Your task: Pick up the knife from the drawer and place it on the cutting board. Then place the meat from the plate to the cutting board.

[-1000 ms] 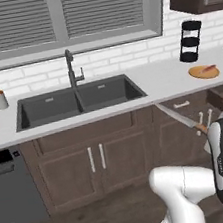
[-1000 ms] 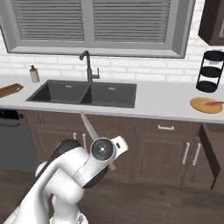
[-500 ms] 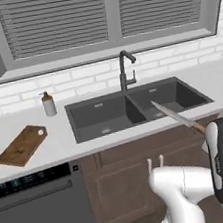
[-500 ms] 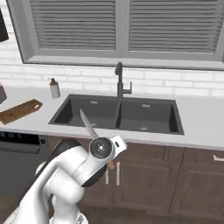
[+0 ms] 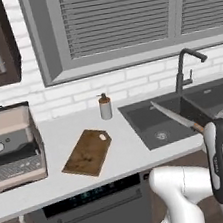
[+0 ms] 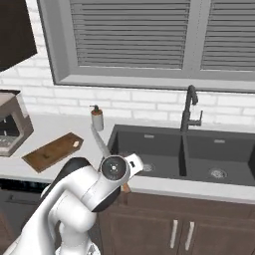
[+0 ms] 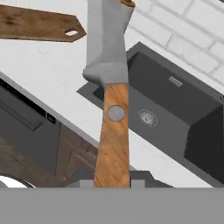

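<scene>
**Knife in hand, board off to the side**

In the left base view, your knife (image 5: 177, 116) juts up and away from the wrist, blade pointing over the sink (image 5: 184, 112). The cutting board (image 5: 87, 152) lies flat on the counter (image 5: 58, 179), well off to the blade's left, between the coffee machine (image 5: 10, 146) and the sink, with a soap bottle (image 5: 105, 107) behind it. The fingers are hidden behind the white arm here.

In the right base view, the blade (image 6: 99, 141) rises from behind the round wrist joint and points toward the soap bottle (image 6: 97, 118). The cutting board (image 6: 54, 151) sits on the counter to the left of the blade tip, apart from it. The faucet (image 6: 191, 114) stands over the sink (image 6: 184, 154), away on the other side.

In the hand view, you look straight along the knife (image 7: 109, 100): its wooden handle climbs from between the fingers at the bottom edge and the grey blade runs on ahead. The fingers are clamped on the handle's butt end, which leaves the blade free to be laid flat. The cutting board (image 7: 37, 24) lies ahead and left of the fingers, so the knife has yet to reach it.
</scene>
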You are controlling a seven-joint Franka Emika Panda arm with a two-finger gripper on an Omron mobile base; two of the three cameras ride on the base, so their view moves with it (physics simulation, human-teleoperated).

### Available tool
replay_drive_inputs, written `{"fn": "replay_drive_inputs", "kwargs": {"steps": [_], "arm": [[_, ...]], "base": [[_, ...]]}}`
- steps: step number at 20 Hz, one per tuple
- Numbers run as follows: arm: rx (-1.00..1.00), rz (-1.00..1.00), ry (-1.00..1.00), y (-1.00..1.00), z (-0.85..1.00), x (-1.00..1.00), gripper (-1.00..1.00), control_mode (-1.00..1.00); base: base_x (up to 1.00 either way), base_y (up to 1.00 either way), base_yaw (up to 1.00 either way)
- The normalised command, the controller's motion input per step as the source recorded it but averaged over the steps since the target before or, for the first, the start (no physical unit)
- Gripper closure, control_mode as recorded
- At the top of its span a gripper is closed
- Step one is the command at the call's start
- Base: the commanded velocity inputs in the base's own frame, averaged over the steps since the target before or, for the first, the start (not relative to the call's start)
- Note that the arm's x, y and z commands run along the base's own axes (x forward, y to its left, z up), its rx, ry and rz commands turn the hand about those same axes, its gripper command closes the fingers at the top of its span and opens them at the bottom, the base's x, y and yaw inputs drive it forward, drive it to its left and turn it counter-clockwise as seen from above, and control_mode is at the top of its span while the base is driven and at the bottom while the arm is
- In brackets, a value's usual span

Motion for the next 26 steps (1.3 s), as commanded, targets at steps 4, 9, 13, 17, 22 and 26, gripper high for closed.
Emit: {"fn": "replay_drive_inputs", "kwargs": {"steps": [4,9,13,17,22,26], "arm": [[0.0,0.0,0.0,0.0,0.0,0.0,1.0,1.0],[-0.05,-0.03,0.02,0.2,-0.05,0.08,1.0,-1.0],[-0.19,-0.17,0.09,0.76,-0.24,0.61,1.0,-1.0],[-0.14,-0.15,0.14,0.39,-0.24,0.76,1.0,-1.0],[-0.09,-0.11,0.14,0.1,-0.25,0.75,1.0,-1.0],[-0.01,-0.03,0.11,0.0,-0.34,0.68,1.0,-1.0]], "base": [[0.18,1.0,-0.04],[0.21,0.8,-0.06],[0.0,0.0,0.0],[0.0,0.0,0.0],[0.0,0.0,0.0],[0.0,0.0,0.0]]}}
